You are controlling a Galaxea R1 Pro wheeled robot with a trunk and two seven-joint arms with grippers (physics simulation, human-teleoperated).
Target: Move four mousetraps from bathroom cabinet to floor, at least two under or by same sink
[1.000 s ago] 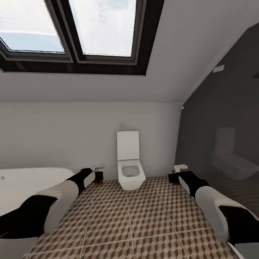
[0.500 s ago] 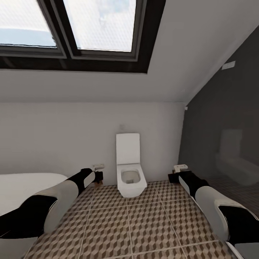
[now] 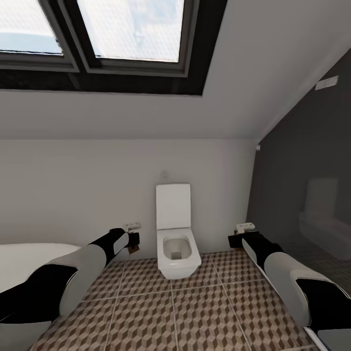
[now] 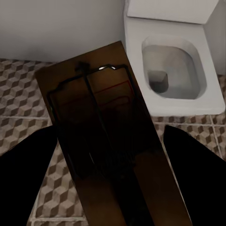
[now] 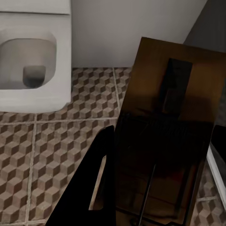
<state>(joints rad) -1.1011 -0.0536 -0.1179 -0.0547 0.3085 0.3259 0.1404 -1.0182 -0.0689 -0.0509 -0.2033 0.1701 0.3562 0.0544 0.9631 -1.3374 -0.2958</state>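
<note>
My left gripper [image 3: 132, 240] is shut on a mousetrap [image 4: 101, 136], a brown wooden board with a dark wire bar that lies between the dark fingers [image 4: 21, 174]. My right gripper [image 3: 238, 239] is shut on a second mousetrap [image 5: 165, 127], with one finger [image 5: 89, 188] beside the board. Both arms reach forward, a little above the bathroom floor [image 3: 195, 307] of brown and beige cube tiles. The cabinet and the bathroom sink are out of view.
A white toilet [image 3: 176, 243] stands against the pale back wall, straight ahead between the two grippers. A white bathtub [image 3: 24, 263] lies at the left. A dark glossy wall [image 3: 307, 195] closes the right side. A sloped ceiling with a skylight [image 3: 112, 34] is overhead.
The whole picture has shifted: the camera has moved nearer the toilet, and the bathtub has slid further left. Both arms keep their pose, each still holding its mousetrap.
</note>
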